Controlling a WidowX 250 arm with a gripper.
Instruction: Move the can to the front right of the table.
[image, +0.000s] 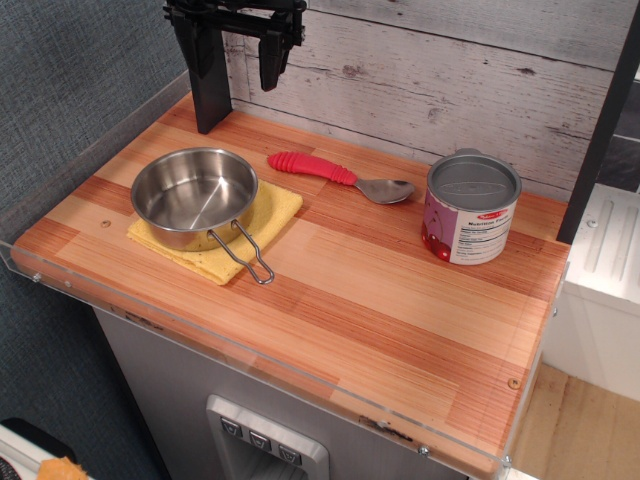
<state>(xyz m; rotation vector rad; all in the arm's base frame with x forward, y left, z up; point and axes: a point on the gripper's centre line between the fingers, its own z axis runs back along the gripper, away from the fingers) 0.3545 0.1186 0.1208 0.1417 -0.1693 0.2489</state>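
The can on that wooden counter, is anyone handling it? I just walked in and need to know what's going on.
Nothing is being handled right now. The gripper hangs at the back left, its fingers apart and empty, well away from the can. The can stands upright at the back right of the table, beside a red-handled spoon. A steel pan sits on a yellow cloth at the left.
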